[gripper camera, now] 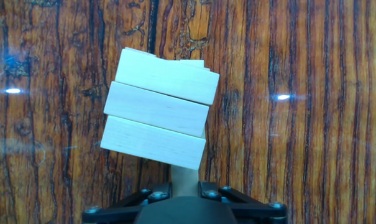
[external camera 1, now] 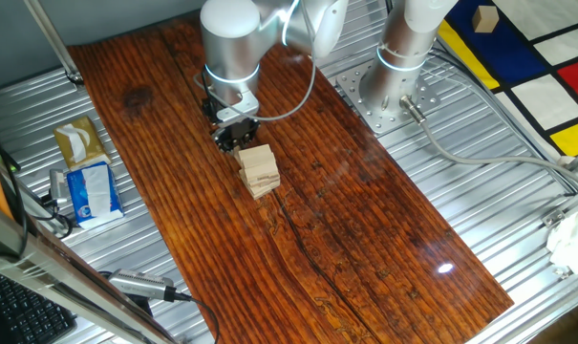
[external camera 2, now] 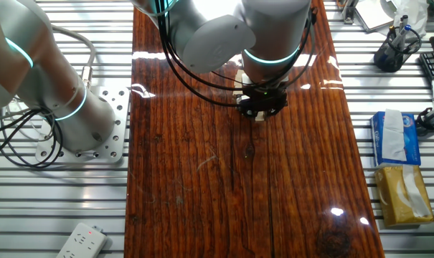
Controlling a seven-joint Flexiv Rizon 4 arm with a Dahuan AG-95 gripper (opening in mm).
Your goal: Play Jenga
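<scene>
The Jenga tower (external camera 1: 258, 170) is a small stack of pale wooden blocks on the dark wooden tabletop (external camera 1: 365, 220). From the hand view I look down on its top layer (gripper camera: 156, 115), three blocks side by side, slightly skewed. One lower block (gripper camera: 185, 174) sticks out of the tower toward me. My gripper (gripper camera: 184, 185) is shut on that block's end, a finger tight against each side. The gripper (external camera 1: 236, 134) sits right beside the tower. In the other fixed view the arm hides nearly all of the tower, and only the gripper (external camera 2: 260, 107) shows.
A blue-and-white tissue packet (external camera 1: 90, 191) and a tan tissue box (external camera 1: 78, 141) lie on the metal surface left of the board. The arm's base (external camera 1: 389, 86) stands at the back right. A lone wooden cube (external camera 1: 483, 17) rests on the coloured mat. A power strip (external camera 2: 80, 242) lies off the board.
</scene>
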